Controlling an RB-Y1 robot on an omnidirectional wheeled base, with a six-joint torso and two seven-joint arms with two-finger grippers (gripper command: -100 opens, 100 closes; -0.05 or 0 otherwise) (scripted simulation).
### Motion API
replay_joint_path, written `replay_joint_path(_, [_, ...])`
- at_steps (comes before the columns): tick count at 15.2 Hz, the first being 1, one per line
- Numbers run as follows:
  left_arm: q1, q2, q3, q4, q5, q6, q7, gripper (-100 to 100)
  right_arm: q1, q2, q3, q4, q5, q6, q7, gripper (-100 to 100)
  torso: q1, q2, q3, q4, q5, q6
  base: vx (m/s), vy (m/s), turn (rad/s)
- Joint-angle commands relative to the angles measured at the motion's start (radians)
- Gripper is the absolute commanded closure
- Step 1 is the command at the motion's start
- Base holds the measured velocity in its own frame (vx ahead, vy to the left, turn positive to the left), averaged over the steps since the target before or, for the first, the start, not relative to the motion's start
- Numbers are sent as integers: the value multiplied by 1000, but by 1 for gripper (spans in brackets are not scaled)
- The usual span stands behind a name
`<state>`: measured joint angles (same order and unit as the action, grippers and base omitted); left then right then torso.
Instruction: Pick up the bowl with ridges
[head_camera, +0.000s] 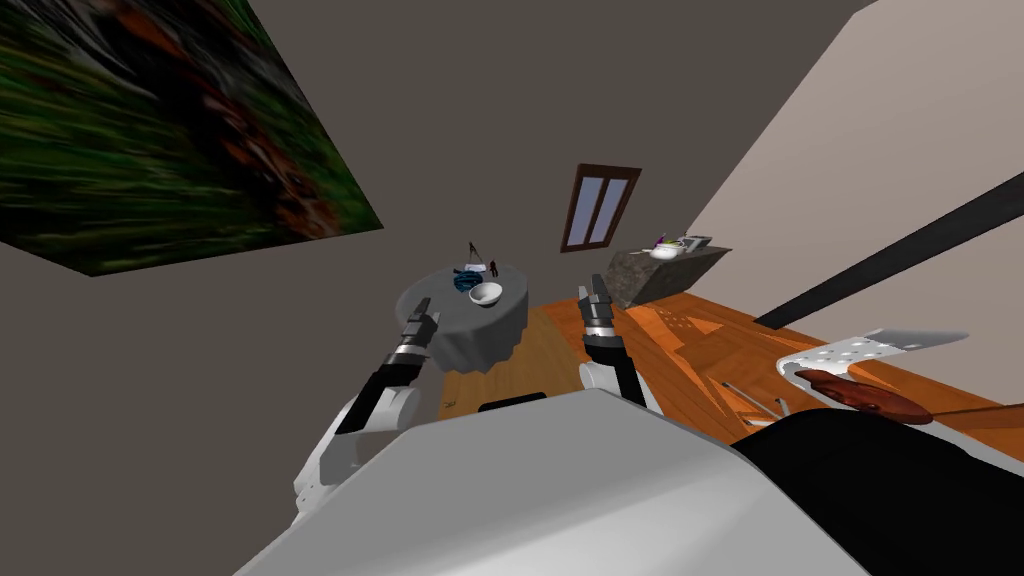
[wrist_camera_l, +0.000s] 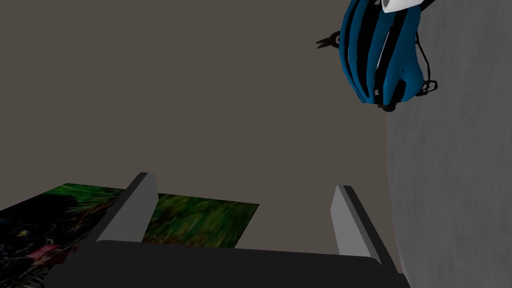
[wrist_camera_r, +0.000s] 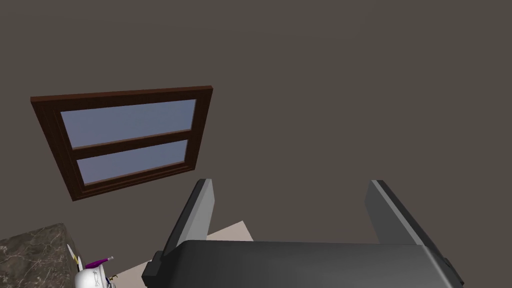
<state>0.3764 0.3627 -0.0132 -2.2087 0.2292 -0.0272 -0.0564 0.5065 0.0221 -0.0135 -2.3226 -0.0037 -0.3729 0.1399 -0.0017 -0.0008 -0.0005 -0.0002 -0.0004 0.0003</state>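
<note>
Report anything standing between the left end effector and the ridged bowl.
Nothing visible: only bare grey tablecloth lies between the left end effector and the white bowl. The blue helmet sits just behind the bowl.

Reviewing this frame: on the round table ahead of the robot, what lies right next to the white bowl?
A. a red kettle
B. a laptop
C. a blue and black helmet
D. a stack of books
C: the head view shows a blue and black helmet just beside the white bowl on the round table, and the left wrist view shows the same striped helmet up close.
</note>
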Motion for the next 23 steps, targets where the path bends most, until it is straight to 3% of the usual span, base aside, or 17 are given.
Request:
replay_joint_path(1, [-7,16,4,0,13,38,8,-100,0,0,0,0,0,0,0,0,0,0,0,0,0,0,7,-18,-32])
replay_joint_path(2, [-26,54,10,3,45,68,23,-100,0,0,0,0,0,0,0,0,0,0,0,0,0,0,4,-21,-78])
replay_joint_path(4, [-26,54,10,3,45,93,23,-100,0,0,0,0,0,0,0,0,0,0,0,0,0,0,4,-18,-61])
replay_joint_path(5, [-45,92,16,7,78,125,39,-100,0,0,0,0,0,0,0,0,0,0,0,0,0,0,4,-24,-83])
replay_joint_path(7, [-45,92,16,7,78,149,39,-100,0,0,0,0,0,0,0,0,0,0,0,0,0,0,6,-22,-63])
replay_joint_path(8, [-65,131,22,12,113,181,55,-100,0,0,0,0,0,0,0,0,0,0,0,0,0,0,9,-27,-81])
replay_joint_path(10, [-65,131,22,12,113,208,55,-100,0,0,0,0,0,0,0,0,0,0,0,0,0,0,9,-23,-62])
replay_joint_path(11, [-85,170,28,17,148,238,70,-100,0,0,0,0,0,0,0,0,0,0,0,0,0,0,10,-26,-81])
replay_joint_path(13, [-85,170,28,17,148,269,70,-100,0,0,0,0,0,0,0,0,0,0,0,0,0,0,9,-23,-68])
replay_joint_path(14, [-106,209,34,22,184,294,86,-100,0,0,0,0,0,0,0,0,0,0,0,0,0,0,11,-27,-92])
replay_joint_path(16, [-106,209,34,22,184,330,86,-100,0,0,0,0,0,0,0,0,0,0,0,0,0,0,9,-22,-68])
replay_joint_path(17, [-127,248,40,28,221,354,102,-100,0,0,0,0,0,0,0,0,0,0,0,0,0,0,10,-27,-92])
replay_joint_path(19, [-127,248,40,28,221,393,102,-100,0,0,0,0,0,0,0,0,0,0,0,0,0,0,9,-23,-61])
replay_joint_path(20, [-147,286,46,34,259,416,118,-100,0,0,0,0,0,0,0,0,0,0,0,0,0,0,9,-26,-89])
replay_joint_path(23, [-147,286,46,34,259,457,118,-100,0,0,0,0,0,0,0,0,0,0,0,0,0,0,8,-19,-47])
